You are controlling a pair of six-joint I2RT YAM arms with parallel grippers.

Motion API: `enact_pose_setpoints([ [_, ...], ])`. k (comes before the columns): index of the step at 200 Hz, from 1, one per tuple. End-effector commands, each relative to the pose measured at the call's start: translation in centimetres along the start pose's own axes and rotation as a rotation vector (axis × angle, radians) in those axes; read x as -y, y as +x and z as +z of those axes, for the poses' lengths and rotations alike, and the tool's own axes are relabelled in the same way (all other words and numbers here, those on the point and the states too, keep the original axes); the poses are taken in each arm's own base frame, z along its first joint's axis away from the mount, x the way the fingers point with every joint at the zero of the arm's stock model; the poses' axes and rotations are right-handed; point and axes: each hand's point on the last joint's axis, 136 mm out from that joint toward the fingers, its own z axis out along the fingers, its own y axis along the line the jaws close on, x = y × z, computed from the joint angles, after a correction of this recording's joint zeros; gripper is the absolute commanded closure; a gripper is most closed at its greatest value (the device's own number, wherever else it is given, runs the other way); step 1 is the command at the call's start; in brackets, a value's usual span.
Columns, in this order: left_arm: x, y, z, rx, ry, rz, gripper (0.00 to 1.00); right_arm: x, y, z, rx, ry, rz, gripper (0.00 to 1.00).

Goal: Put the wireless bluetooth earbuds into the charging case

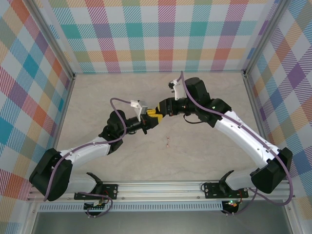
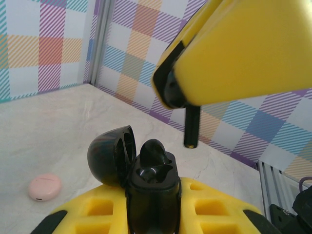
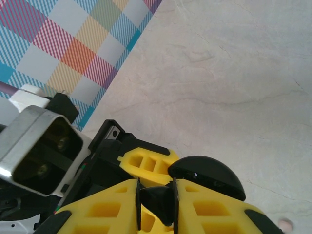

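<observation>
Closest to my left wrist camera, the left hand (image 2: 153,212) is clamped on the black charging case (image 2: 153,192). Its yellow fingers (image 2: 83,210) press the case's two sides and hold it upright above the table (image 2: 53,126). The lid (image 2: 111,155) stands open, tipped off to the left of the body. A rounded black bud (image 2: 154,147) sits in the far socket. The near socket beside it looks hollow, but it is dark in there and I cannot be sure.

Just past the case and above it, the right hand (image 3: 157,197) faces in from the opposite side. It is closed on a black earbud (image 2: 191,127). From the left wrist I see the stem poking straight down below that hand's yellow finger (image 2: 243,48), a little up and to the right of the case and seemingly not touching it. From the right wrist I see the bud's dark body pinched between the two yellow pads, with the open lid just beyond them.

Overhead, the two hands meet tip to tip over the middle of the table, well out from the arm bases (image 1: 97,187).

Down on the table, off to the left of the case, lies a round pink puck (image 2: 45,186). Behind it all stands the checked wall (image 2: 48,44).
</observation>
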Motion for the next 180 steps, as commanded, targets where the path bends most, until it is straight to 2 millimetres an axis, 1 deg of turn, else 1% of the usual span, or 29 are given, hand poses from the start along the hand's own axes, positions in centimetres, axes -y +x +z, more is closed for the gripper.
enact_pose_setpoints([
  [1,1.8,-2.9,-0.1,0.064,0.055,0.043,0.81,-0.9,-1.3,-0.2,0.039,-0.014,-0.047,0.76],
  [42,2.0,-2.9,-0.2,0.059,0.062,0.043,0.81,-0.9,-1.3,-0.1,0.035,-0.014,-0.049,0.76],
  [115,1.9,-3.1,-0.2,0.059,0.052,0.037,0.8,-0.7,-0.9,0.1,0.02,-0.002,-0.054,0.76],
  [180,1.4,-3.0,-0.3,0.053,0.024,0.025,0.8,-0.7,-0.4,0.5,-0.005,-0.007,-0.057,0.76],
])
